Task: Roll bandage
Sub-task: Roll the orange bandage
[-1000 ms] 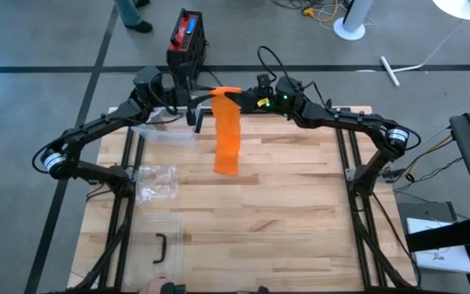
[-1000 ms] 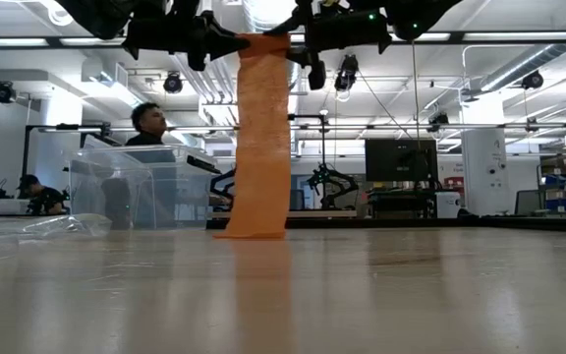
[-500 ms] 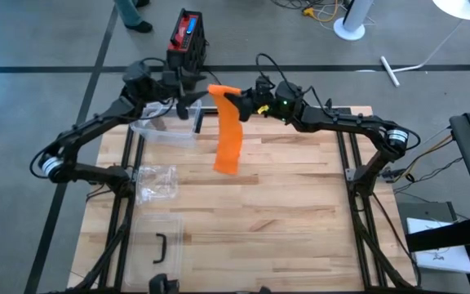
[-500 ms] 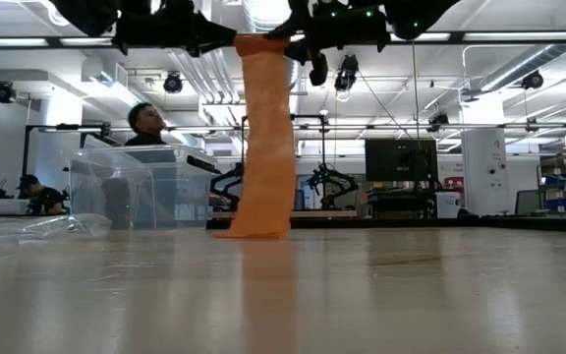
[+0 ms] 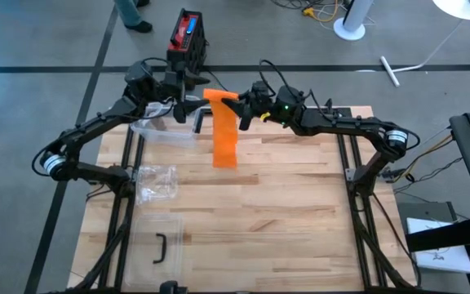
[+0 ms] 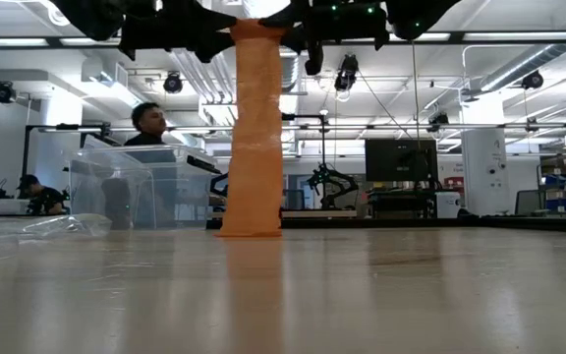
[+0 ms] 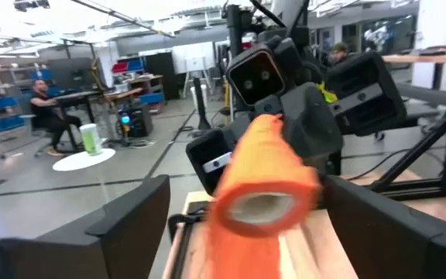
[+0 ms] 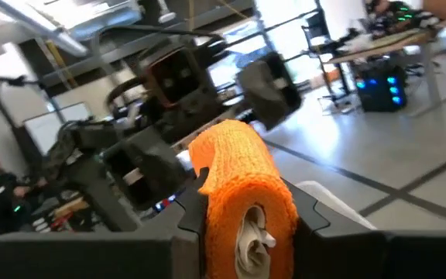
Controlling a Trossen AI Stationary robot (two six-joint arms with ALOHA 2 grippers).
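Observation:
An orange bandage roll (image 5: 219, 95) is held high above the far part of the table, and its loose strip (image 6: 254, 128) hangs straight down. The strip's lower end (image 6: 249, 230) rests on the wood. My right gripper (image 5: 237, 102) comes from the right and is shut on the roll (image 8: 242, 190). My left gripper (image 5: 189, 98) faces it from the left and is open. Its two fingers (image 7: 122, 229) stand wide on either side of the roll's end (image 7: 262, 190) without touching it. My right gripper pinches the roll's round sides (image 8: 207, 194) between its two fingers, at the end nearest it. The fingers lie level, coming from the table's right, along the roll's axis. The roll is lifted clear and lies about level, with the strip hanging below it down to the table.
A clear plastic box (image 5: 163, 129) stands at the far left, just below my left gripper. A crumpled plastic bag (image 5: 157, 183) and a clear lid with a black handle (image 5: 160, 247) lie nearer on the left. People sit in the room behind (image 6: 145, 123).
My left gripper has opened and let go of the roll, its wrist rolling as it drew slightly back to the left. My right gripper has rolled its wrist too, turning the roll. The hanging strip has shifted a little to the left, its lower end staying on the table.

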